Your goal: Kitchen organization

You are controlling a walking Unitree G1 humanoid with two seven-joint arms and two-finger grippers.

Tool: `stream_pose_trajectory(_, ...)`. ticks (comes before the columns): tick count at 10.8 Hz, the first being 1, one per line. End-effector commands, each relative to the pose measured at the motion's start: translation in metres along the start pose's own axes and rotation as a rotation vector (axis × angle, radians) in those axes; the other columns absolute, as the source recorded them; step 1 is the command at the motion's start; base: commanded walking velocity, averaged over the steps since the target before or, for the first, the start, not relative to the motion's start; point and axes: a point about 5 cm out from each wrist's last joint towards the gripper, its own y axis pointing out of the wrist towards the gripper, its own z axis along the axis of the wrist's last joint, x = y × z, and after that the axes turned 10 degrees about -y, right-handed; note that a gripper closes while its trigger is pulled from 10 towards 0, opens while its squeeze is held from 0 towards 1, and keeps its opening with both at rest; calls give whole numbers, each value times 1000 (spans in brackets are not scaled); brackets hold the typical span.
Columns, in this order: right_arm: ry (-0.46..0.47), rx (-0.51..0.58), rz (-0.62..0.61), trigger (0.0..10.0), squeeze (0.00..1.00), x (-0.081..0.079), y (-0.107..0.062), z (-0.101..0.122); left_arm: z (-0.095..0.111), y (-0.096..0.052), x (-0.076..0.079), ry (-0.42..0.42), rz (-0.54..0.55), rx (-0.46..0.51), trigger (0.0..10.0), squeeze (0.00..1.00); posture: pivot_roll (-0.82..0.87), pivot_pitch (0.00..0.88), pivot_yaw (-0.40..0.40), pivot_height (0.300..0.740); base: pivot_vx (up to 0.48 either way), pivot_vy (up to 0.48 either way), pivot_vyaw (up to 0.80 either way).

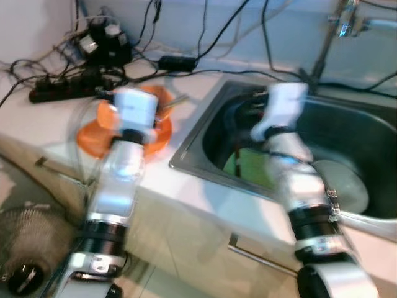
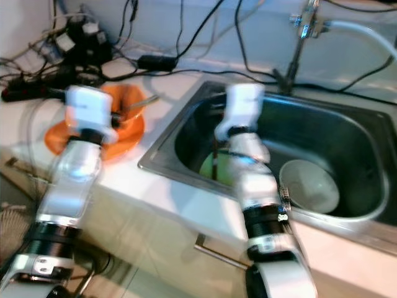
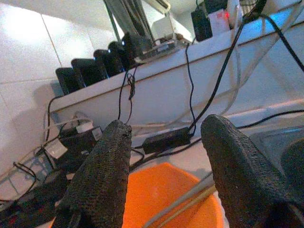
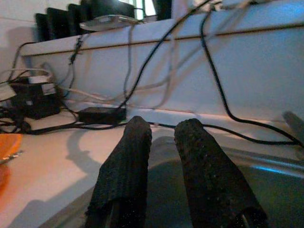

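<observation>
An orange bowl (image 1: pixel 162 99) sits on an orange plate (image 1: pixel 93 138) on the white counter, left of the sink. Chopsticks (image 3: pixel 185 202) lean across the bowl. My left gripper (image 3: pixel 166 130) hovers just above the bowl, open, with nothing between its fingers. My right gripper (image 4: pixel 164 126) hangs over the left part of the steel sink (image 1: pixel 197 133), its fingers close together and holding nothing. Inside the sink lie a green dish (image 1: pixel 251 166) and a white bowl (image 1: pixel 344 183). Both eye views are blurred.
A black power strip (image 1: pixel 59 90), chargers and several cables clutter the counter's back left. The faucet (image 1: pixel 340 25) stands behind the sink. A cabinet handle (image 1: pixel 254 256) sits below the counter edge, and a round mesh fan (image 1: pixel 28 248) stands on the floor at the left.
</observation>
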Motion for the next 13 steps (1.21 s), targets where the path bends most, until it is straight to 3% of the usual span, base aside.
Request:
stream_pose_trajectory(1,13,4,23,10000,0,-8,1,1,1,-1,-7,-2,19,-4,10000,0,164,61,49,740,0,0,0)
stream_pose_trajectory(4,22,-21,28,10000,0,-10,1,-2,0,-1,-7,3,17,-16,10000,0,165,46,49,740,0,385,0)
stream_pose_trajectory(6,26,-27,28,10000,0,-11,1,-3,-3,-1,-6,26,7,-37,10000,0,166,37,51,740,0,0,-547)
stream_pose_trajectory(9,23,-27,24,10000,0,-12,1,-3,-9,-5,5,41,-71,-70,10000,0,165,29,55,740,0,0,0)
stream_pose_trajectory(13,25,-33,21,10000,0,-12,0,-5,-9,-5,3,35,-67,-77,10000,0,165,21,61,740,0,0,-400)
